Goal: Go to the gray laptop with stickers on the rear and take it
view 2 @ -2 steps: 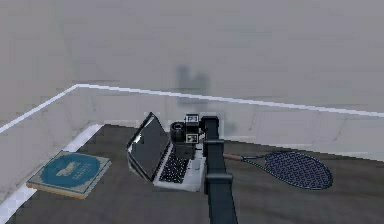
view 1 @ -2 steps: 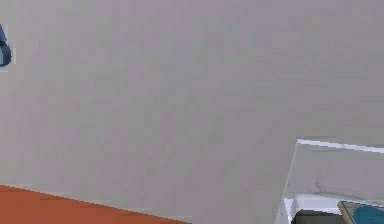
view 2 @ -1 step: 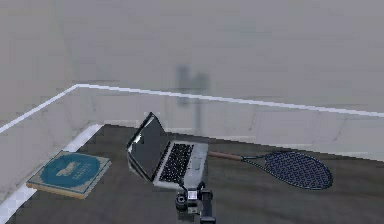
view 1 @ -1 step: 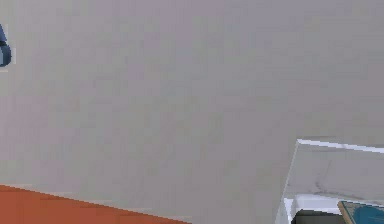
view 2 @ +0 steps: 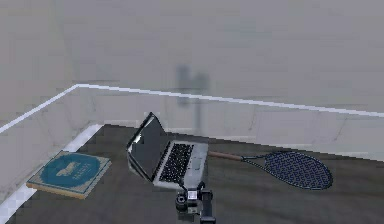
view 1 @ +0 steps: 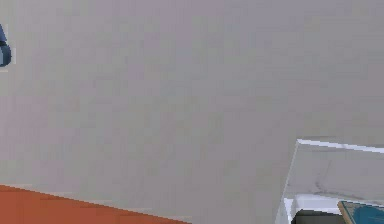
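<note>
- Arm side view: gray laptop (view 2: 166, 157) sits lid-up on a dark tabletop (view 2: 250, 192), about mid-table, screen tilted back toward the view's left, keyboard facing right.
- Rear of the lid is too small to make out, so can't confirm stickers.
- Gripper (view 2: 191, 193) shows at the view's bottom edge, just below the laptop's near corner; touching or not, can't tell.
- Pincer state can't be read from the pics. With the laptop lying on the table right behind it, can't tell if it holds anything.
- Flat book w/ teal cover (view 2: 70, 172) lies on the table, left of the laptop and apart from it.
- Dark racket (view 2: 290, 168) lies flat to the right, handle pointing toward the laptop.
- Thin white rail (view 2: 220, 98) runs behind the table, w/ a pale gray wall beyond.
- Forward view: plain gray wall (view 1: 190, 100), orange-red strip (view 1: 60, 207) at bottom left, and a small blue object (view 1: 4, 45) at the left edge.
- The white rail and a teal corner of the book (view 1: 364, 212) show at the forward view's lower right.
</note>
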You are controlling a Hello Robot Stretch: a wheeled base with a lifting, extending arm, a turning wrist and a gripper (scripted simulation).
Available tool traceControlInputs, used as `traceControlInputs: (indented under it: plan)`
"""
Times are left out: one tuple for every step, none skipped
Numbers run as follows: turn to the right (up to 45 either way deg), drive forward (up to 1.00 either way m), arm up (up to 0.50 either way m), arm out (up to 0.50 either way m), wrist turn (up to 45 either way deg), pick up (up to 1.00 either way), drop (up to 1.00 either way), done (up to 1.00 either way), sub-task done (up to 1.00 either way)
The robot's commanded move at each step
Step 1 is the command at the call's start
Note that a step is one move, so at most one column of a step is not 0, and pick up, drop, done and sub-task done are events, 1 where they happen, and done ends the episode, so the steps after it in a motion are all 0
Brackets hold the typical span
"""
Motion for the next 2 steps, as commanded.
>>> traceControlInputs:
  plan:
    - [0.0,0.00,0.10,0.00,0.0,0.00,0.00,0.00,0.00]
    - [0.0,0.00,0.00,0.00,0.0,0.00,0.00,1.00,0.00]
